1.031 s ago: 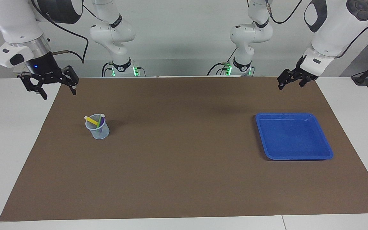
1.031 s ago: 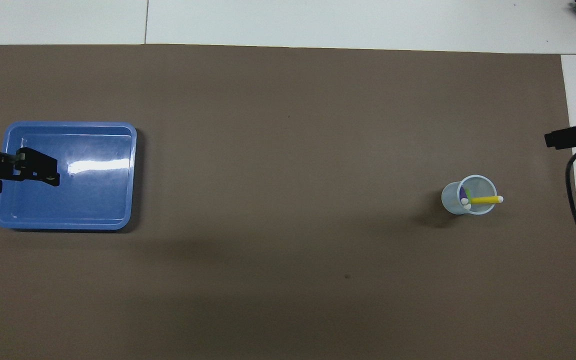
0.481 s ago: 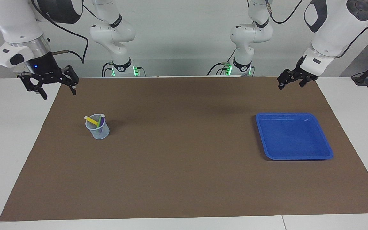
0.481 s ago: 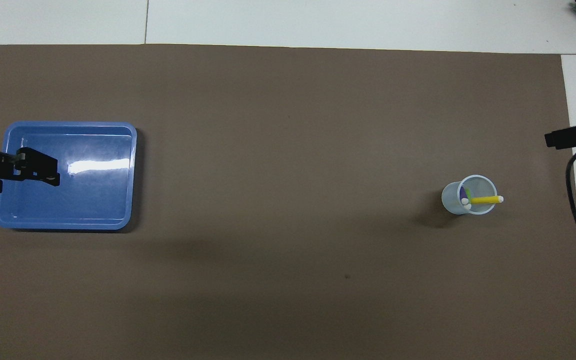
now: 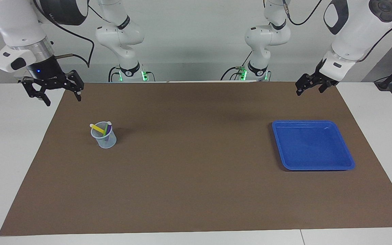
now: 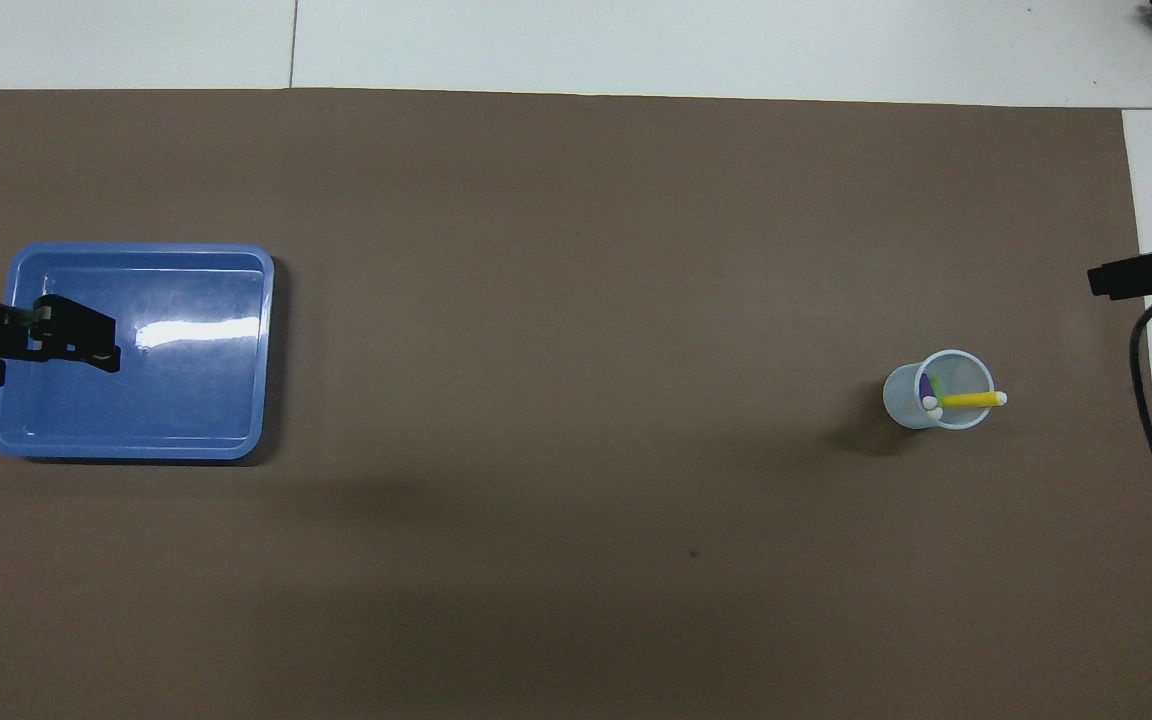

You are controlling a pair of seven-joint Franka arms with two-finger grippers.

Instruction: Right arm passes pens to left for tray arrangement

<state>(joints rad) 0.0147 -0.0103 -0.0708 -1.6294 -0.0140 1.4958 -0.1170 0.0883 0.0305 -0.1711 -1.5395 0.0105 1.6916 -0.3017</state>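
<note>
pens point(image 5: 101, 129) upright in cup point(image 5: 104, 140) | blue tray point(image 5: 349, 161) flat, well apart

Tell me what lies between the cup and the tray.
Nothing: only bare brown mat runs from the cup to the tray, plain in both views.

Facing view looks high across at the robots; overhead looks steeply down; both share the brown mat point(image 5: 196, 177).

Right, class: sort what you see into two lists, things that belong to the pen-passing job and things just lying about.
Belongs to the job:
- pens, standing in the cup
- tray, holding nothing
- right tool, open, raised
- left tool, open, raised

Just there:
- plastic cup, holding the pens
- brown mat
</note>
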